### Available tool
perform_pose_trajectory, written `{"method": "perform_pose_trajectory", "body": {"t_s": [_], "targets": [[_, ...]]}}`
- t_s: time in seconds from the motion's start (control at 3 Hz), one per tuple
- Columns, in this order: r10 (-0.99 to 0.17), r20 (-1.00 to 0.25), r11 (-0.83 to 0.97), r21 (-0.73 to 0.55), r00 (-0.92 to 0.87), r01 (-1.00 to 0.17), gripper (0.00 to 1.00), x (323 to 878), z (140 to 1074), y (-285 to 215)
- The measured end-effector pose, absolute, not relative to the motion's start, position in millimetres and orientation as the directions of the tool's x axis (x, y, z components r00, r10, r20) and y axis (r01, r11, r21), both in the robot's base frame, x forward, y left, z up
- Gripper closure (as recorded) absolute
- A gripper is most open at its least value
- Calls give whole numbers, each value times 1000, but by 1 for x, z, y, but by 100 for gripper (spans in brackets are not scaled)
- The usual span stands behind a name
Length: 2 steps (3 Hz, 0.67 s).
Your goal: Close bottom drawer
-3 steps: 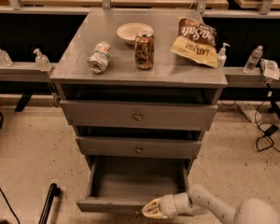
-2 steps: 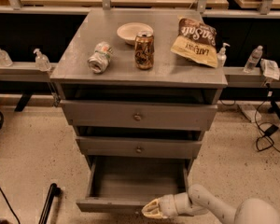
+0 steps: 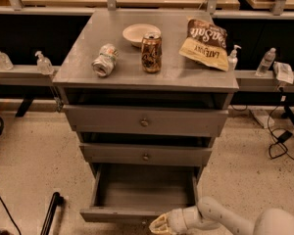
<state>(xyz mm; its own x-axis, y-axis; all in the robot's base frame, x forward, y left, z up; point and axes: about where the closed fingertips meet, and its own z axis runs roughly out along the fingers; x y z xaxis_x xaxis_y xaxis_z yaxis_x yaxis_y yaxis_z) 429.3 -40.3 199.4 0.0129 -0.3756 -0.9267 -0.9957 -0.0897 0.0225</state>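
Note:
The bottom drawer (image 3: 144, 189) of the grey cabinet is pulled far out, its plain grey box open and empty. Its front edge (image 3: 117, 214) runs along the bottom of the view; the knob is hidden. My gripper (image 3: 159, 224), pale with cream fingers, sits at the drawer front's right half, right against its outer face, with the white arm reaching in from the lower right.
The top drawer (image 3: 144, 122) and middle drawer (image 3: 146, 155) are partly open. On the cabinet top stand a bowl (image 3: 140, 34), a soda can (image 3: 151, 52), a crushed can (image 3: 105, 60) and a chip bag (image 3: 205, 44). A black pole (image 3: 51, 211) leans at lower left. Cables (image 3: 284, 136) lie right.

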Motion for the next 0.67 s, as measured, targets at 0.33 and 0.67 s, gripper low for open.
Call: {"method": "perform_pose_trajectory", "body": {"t_s": [0.33, 0.67], "targets": [[-450, -892, -78, -15, 48, -997, 100, 414, 220, -41], [-453, -884, -85, -89, 118, -992, 100, 405, 262, -26]]}}
